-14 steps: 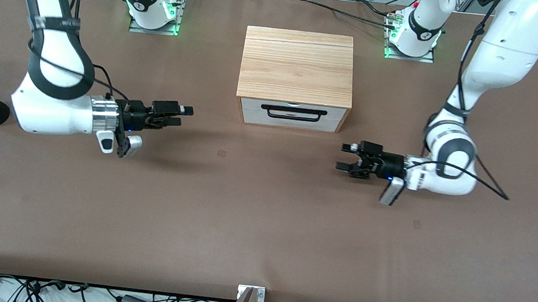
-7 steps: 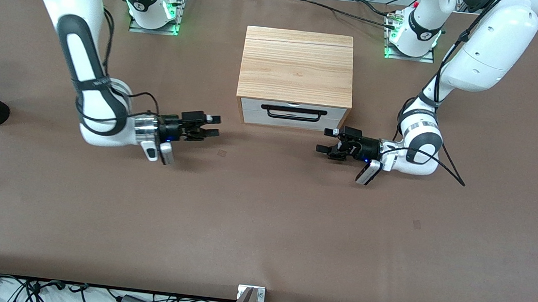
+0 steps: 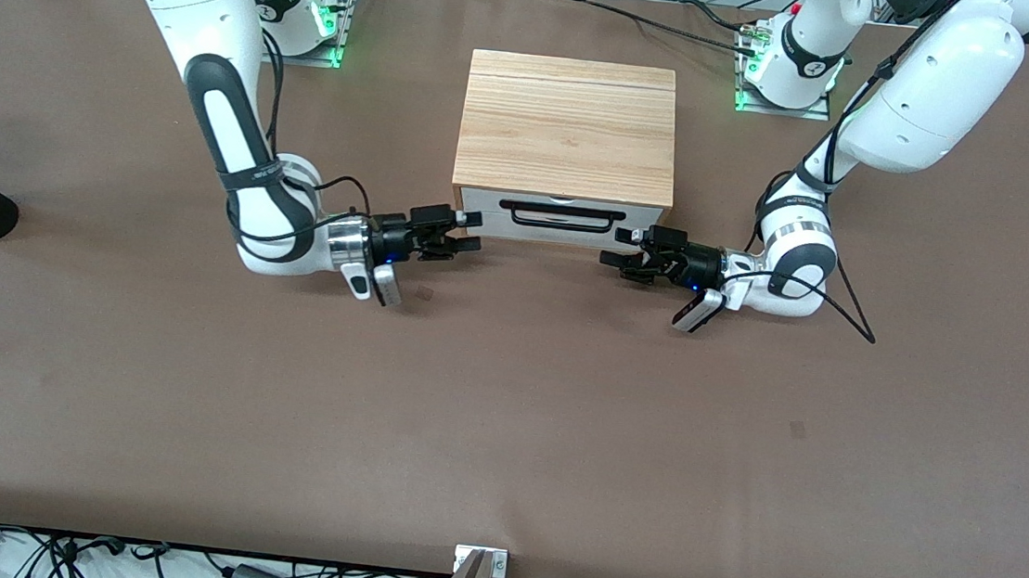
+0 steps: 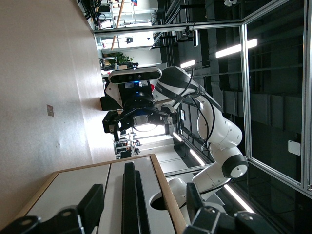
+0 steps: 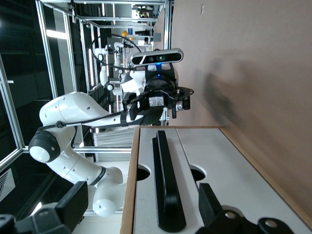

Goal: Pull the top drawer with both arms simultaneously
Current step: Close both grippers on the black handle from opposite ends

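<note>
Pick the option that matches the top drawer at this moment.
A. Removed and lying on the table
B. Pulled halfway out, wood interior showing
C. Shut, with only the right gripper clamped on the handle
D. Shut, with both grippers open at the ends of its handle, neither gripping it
D: the top drawer sits flush in the cabinet, and the left gripper and right gripper are open at the ends of the black bar handle, not gripping it.

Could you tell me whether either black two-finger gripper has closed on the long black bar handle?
No; left gripper and right gripper are open beside the handle.

Top drawer (image 3: 562,215) sits between both claws.
</note>
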### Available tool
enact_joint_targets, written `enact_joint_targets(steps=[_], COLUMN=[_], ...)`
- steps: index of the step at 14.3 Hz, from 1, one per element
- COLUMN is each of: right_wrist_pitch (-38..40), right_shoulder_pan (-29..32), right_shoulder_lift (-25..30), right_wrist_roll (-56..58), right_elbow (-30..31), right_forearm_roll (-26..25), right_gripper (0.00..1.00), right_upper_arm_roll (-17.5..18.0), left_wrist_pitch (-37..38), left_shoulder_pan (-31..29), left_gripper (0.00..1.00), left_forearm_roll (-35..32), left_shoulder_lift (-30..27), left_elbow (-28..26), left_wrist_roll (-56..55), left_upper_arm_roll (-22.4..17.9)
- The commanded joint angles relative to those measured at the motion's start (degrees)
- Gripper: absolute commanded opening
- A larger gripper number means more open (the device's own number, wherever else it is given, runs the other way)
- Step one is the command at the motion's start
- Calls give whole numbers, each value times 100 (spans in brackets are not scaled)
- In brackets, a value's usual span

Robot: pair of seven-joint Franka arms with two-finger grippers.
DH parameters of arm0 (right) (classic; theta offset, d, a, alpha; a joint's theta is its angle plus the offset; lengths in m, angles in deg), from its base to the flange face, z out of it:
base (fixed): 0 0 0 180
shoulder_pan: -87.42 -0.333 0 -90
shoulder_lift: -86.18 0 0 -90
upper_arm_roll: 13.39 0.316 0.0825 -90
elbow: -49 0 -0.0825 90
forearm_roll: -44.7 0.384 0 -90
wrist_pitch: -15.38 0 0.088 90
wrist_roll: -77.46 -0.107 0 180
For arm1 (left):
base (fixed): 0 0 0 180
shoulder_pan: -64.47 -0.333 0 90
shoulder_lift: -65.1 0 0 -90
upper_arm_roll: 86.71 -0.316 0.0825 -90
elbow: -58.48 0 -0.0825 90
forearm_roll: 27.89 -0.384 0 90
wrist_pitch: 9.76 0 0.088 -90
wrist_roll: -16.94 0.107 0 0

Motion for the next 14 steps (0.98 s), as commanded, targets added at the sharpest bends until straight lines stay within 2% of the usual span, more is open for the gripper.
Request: enact_joint_targets(steps=[1,6,14], right_wrist_pitch=[7,-1,25], right_shoulder_pan=[-105,-377,-544], right_shoulder_lift=[12,-94,-146], right_wrist_roll=[128,215,215], right_elbow=[6,-21,-38], right_forearm_roll=[118,461,461], right_gripper=[100,100,100], right_upper_arm_roll=[-26,-18,-18], left_wrist_pitch=[60,78,191], left_shoulder_pan=[-95,-112,-139], left_gripper=[56,53,30], left_forearm_roll=[159,168,168], left_shoulder_lift=[-84,-84,-49], left_elbow=[-248,-477,-644], left_wrist_roll=[187,205,205], left_upper_arm_roll=[122,245,315])
